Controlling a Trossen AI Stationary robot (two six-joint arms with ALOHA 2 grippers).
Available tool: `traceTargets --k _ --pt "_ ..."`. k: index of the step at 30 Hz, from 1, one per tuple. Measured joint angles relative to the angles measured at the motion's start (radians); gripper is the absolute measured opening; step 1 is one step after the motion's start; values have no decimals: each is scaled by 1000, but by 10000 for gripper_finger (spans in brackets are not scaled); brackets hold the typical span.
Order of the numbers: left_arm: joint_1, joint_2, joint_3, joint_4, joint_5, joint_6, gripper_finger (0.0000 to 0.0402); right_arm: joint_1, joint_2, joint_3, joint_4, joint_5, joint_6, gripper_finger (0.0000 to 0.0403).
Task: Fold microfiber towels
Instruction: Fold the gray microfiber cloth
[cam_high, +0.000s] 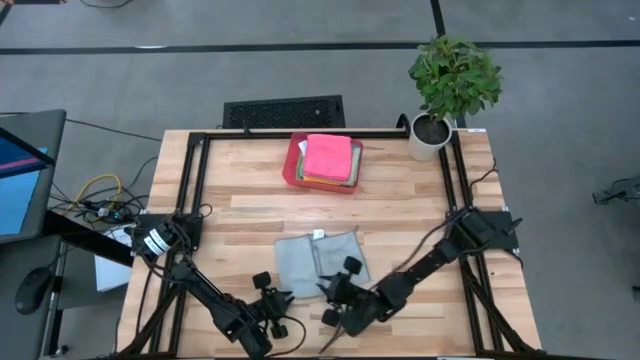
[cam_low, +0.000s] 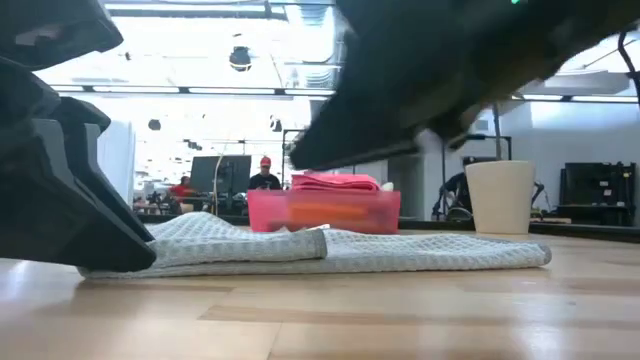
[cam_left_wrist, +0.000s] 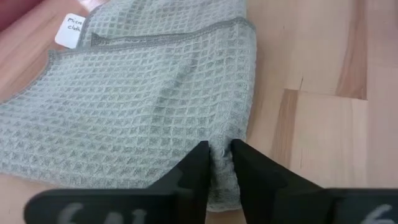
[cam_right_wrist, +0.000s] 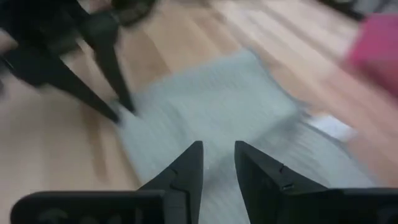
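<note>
Wooden butcher-block surface (cam_high: 250, 195) carries everything; clock directions are from the high view, 12 at the far edge. Grey waffle-weave microfiber towel (cam_high: 315, 260) lies flat near 6, one layer partly doubled over, white care label (cam_high: 319, 235) showing at its far edge. Red rectangular plastic tray (cam_high: 294, 165) sits toward 12, holding a stack of folded cloths, pink one (cam_high: 328, 157) on top, green and yellow edges peeking out below. White pot with a green leafy plant (cam_high: 432, 135) stands at about 1.

Left hand (cam_left_wrist: 221, 155) is at the towel's near-left corner, roughly 7. Its fingers are nearly together with a ridge of grey cloth pinched between them, so I read that as a grip on the corner, just being made. Right hand (cam_right_wrist: 217, 158) hovers over the towel's near-right part, about 5, fingers partly apart. Nothing visibly sits between them.

Step in hand, my read: corner pickup for the next fold of the grey towel. Stack in the tray suggests earlier cloths are done.

Next move needs:
- the right hand to pinch the matching near corner
- both corners lifted together and level
- the edge carried toward 12 and laid on the far edge

Risk: single-layer pinch lets the lower layer drag.
</note>
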Motion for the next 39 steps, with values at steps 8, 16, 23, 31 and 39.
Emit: traceTargets --k 8,16,23,31,39 --pt "0 0 63 -19 30 74 60 65 -33 -2 -485 -38 406 118" --pt "14 -6 155 -74 5 182 114 135 -144 -2 -827 -110 734 185" --pt "53 -7 142 37 -100 247 152 185 -234 -42 -954 -151 1033 252" --pt "132 -11 120 217 91 424 154 158 -242 -142 -843 -247 1148 255" --pt "149 -15 120 208 142 460 154 116 -234 -197 -671 -255 1064 255"
